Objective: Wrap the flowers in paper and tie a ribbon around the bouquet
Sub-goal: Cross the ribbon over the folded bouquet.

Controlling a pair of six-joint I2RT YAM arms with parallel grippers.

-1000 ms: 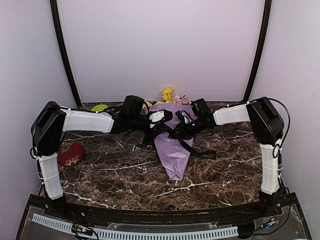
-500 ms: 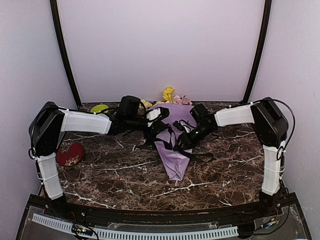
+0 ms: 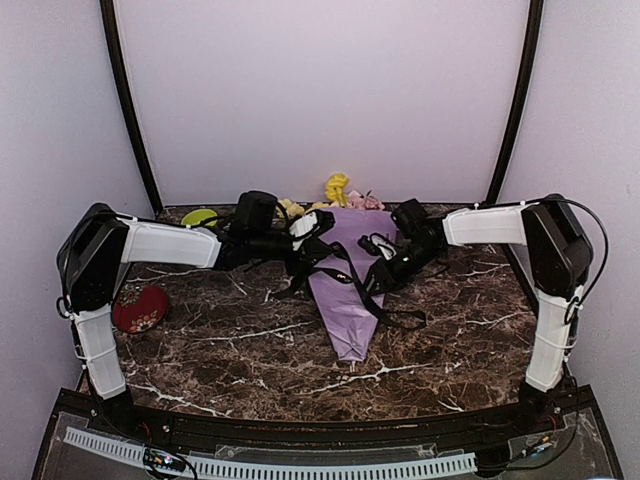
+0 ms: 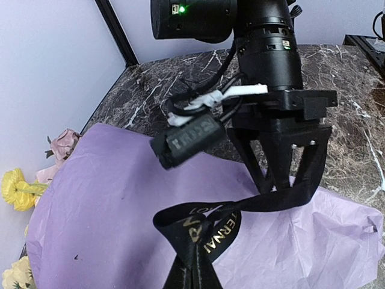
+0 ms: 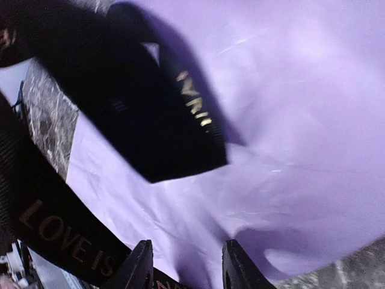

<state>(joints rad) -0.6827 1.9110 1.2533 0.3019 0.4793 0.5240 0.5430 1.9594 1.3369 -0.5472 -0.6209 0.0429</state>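
The bouquet (image 3: 345, 295) lies mid-table, a lilac paper (image 4: 102, 198) cone pointing toward me. Yellow and pink flowers (image 3: 337, 188) stick out at its far end; a yellow bloom (image 4: 15, 188) shows in the left wrist view. The black ribbon (image 3: 352, 281) crosses the cone and forms a loop (image 4: 204, 232). My left gripper (image 3: 320, 235) is shut on the ribbon, which rises bunched from the bottom edge of its view. My right gripper (image 5: 184, 256) hangs open over the paper (image 5: 289, 120) with nothing between its fingers. The ribbon (image 5: 54, 235) runs beside its left finger.
A green bowl (image 3: 200, 216) sits at the back left behind my left arm. A red cushion-like object (image 3: 140, 307) lies near the table's left edge. Black frame poles (image 3: 128, 110) rise at both back corners, with walls close behind.
The right gripper has opened and let go of the ribbon, and its arm has pulled back to the right. The left gripper has stayed nearly in place with the ribbon.
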